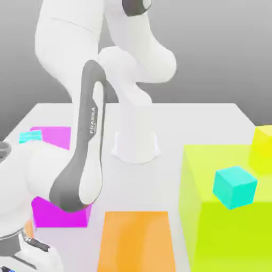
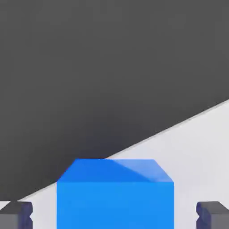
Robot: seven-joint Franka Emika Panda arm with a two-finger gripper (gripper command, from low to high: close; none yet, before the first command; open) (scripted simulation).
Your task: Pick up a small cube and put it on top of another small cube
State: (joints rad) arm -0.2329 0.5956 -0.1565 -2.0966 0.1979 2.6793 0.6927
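In the hand view a blue cube (image 2: 115, 197) rests on the white table, close to the table's edge with dark floor beyond. My gripper (image 2: 114, 215) straddles it and is open. One dark fingertip (image 2: 15, 214) stands on each side of the cube, with a gap between each pad and the cube's faces. In the exterior view a small cyan cube (image 1: 235, 186) sits on a large lime block (image 1: 223, 228) at the exterior view's right. A second small cyan piece (image 1: 31, 137) lies by a magenta slab (image 1: 56, 137) at the left, partly hidden by my arm.
A magenta block (image 1: 58, 215) sits low behind my forearm and a flat orange block (image 1: 137, 241) lies at the front middle. A yellow block (image 1: 263, 146) stands on the lime block at the far right. The arm's white base (image 1: 135, 141) occupies the table's middle.
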